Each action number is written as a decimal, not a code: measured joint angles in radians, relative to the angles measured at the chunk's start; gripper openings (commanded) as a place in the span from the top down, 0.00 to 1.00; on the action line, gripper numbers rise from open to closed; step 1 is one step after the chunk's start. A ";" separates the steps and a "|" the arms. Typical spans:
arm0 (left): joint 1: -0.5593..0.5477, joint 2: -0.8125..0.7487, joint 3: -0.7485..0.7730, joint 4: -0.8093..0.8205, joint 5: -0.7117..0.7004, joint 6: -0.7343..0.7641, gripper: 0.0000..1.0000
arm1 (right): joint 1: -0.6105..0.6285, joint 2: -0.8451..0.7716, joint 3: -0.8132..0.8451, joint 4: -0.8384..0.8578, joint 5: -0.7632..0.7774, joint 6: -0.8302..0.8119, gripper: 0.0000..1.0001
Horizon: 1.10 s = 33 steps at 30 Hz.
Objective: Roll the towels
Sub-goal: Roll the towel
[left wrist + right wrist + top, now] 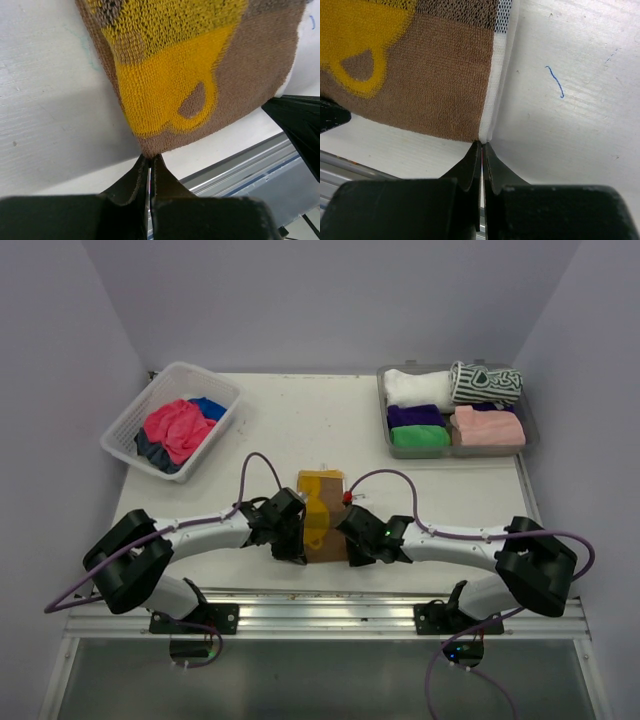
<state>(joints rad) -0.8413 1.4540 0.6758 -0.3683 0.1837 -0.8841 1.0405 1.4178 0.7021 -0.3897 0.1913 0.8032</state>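
A yellow-and-brown towel (322,515) lies flat near the table's front edge, between my two grippers. My left gripper (292,548) is shut on its near left corner (150,147). My right gripper (358,552) is shut on its near right corner (481,134), where a white hem shows. The towel fills the upper part of both wrist views (190,65) (420,75). Rolled towels sit in the grey tray (530,430): white (415,386), striped (484,382), purple (414,415), green (419,437), pink (488,427). Loose pink (175,428) and blue (208,407) towels lie in the white basket (128,420).
The tray stands at the back right, the basket at the back left. A metal rail (320,610) runs along the table's front edge just on the near side of my grippers. Purple cables arc over both arms.
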 measured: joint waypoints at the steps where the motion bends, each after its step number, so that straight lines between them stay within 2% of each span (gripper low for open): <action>1: 0.000 -0.005 0.005 -0.006 -0.004 0.000 1.00 | 0.000 -0.003 0.001 -0.003 0.001 0.000 1.00; 8: 0.000 -0.077 0.092 -0.080 -0.026 0.000 1.00 | 0.000 -0.029 0.057 -0.059 0.019 -0.014 1.00; 15: 0.011 -0.082 0.164 -0.109 -0.031 -0.005 1.00 | 0.000 -0.032 0.129 -0.116 0.060 -0.032 1.00; 27: 0.161 -0.082 0.164 -0.135 0.034 -0.003 1.00 | -0.043 0.013 0.239 -0.146 0.099 -0.061 1.00; 33: 0.192 -0.074 0.161 -0.134 0.074 0.014 1.00 | -0.072 0.045 0.277 -0.149 0.102 -0.072 1.00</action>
<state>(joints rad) -0.6491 1.3804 0.8371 -0.5018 0.2573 -0.8703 0.9688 1.4631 0.9787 -0.5388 0.2932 0.7311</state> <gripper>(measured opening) 0.013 0.010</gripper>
